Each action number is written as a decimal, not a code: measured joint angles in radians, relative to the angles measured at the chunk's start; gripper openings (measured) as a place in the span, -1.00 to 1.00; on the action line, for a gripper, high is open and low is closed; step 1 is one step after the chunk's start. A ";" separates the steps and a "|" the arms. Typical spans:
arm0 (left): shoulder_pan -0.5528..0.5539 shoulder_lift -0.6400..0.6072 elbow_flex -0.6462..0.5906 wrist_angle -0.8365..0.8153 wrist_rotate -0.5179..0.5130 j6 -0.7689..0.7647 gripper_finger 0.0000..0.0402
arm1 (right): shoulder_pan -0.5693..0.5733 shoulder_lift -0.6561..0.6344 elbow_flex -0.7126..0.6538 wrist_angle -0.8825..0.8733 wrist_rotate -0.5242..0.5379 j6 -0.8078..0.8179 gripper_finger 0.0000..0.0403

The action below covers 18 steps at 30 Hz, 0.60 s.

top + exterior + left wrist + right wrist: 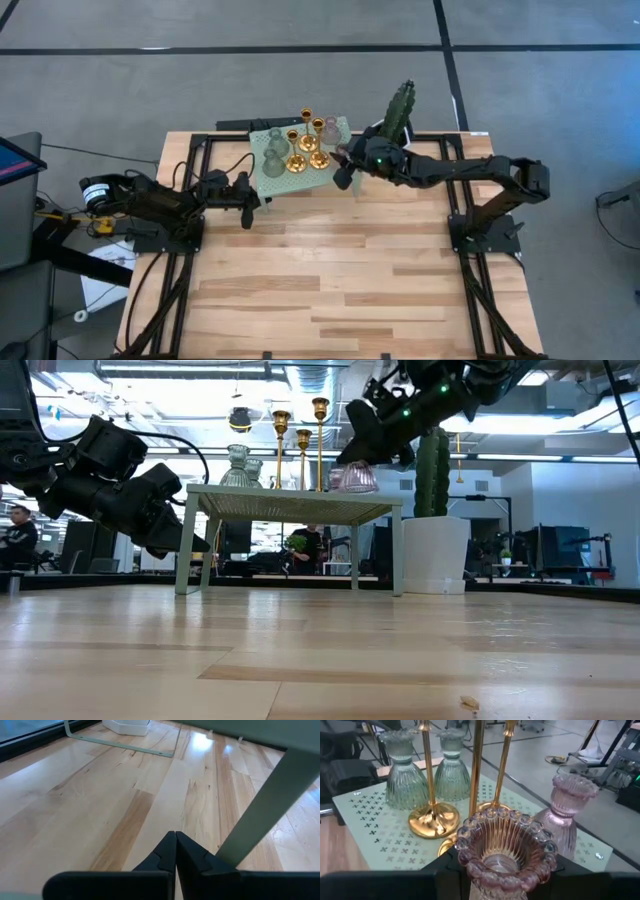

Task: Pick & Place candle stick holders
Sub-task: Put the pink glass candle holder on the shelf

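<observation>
A pale green stand [262,180] at the table's far middle carries three gold holders [307,142], two grey-green holders [275,140] and one pink holder [330,128]. My right gripper [345,165] is shut on a second pink holder [357,478] over the stand's right edge. The wrist view looks down into this holder's beaded cup [505,845]. My left gripper [258,195] is shut and empty. It sits low beside the stand's near left leg [265,810], and its fingertips [175,851] show just above the table. My right gripper pinches the pink holder between its two fingers [445,870], on the upper part just below the beaded cup [470,870]. The fingers slant down from the table's right side. The holder stands upright, its flared base [357,484] at the stand's top. I cannot tell whether it rests there.
A white hexagonal pot with a cactus [435,550] stands just right of the stand, behind my right arm. The gold holders' tall stems [477,765] rise close to the held holder. Bare wooden table [340,280] lies toward the near edge.
</observation>
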 joint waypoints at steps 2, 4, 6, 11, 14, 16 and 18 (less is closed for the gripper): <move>0.000 0.000 0.000 0.000 0.000 0.000 -0.97 | -0.004 0.000 0.000 -0.007 -0.001 0.000 -0.43; 0.000 0.000 0.000 0.000 0.000 0.000 -0.97 | -0.007 0.000 0.000 -0.009 -0.002 0.000 -0.43; 0.000 0.000 0.000 0.000 0.000 0.000 -0.98 | -0.012 0.000 0.000 -0.014 -0.002 0.000 -0.43; 0.000 0.000 0.000 0.000 0.000 0.000 -0.97 | -0.023 0.026 0.001 -0.031 -0.003 0.015 -0.43; 0.000 0.000 0.000 0.000 0.000 0.000 -0.97 | -0.028 0.050 0.003 -0.007 -0.005 0.028 -0.43; 0.000 0.000 0.000 0.000 0.000 0.000 -0.98 | -0.031 0.065 0.006 0.006 -0.002 0.036 -0.43; 0.000 0.000 0.000 0.000 0.000 0.000 -0.98 | -0.031 0.074 0.006 0.019 0.001 0.040 -0.43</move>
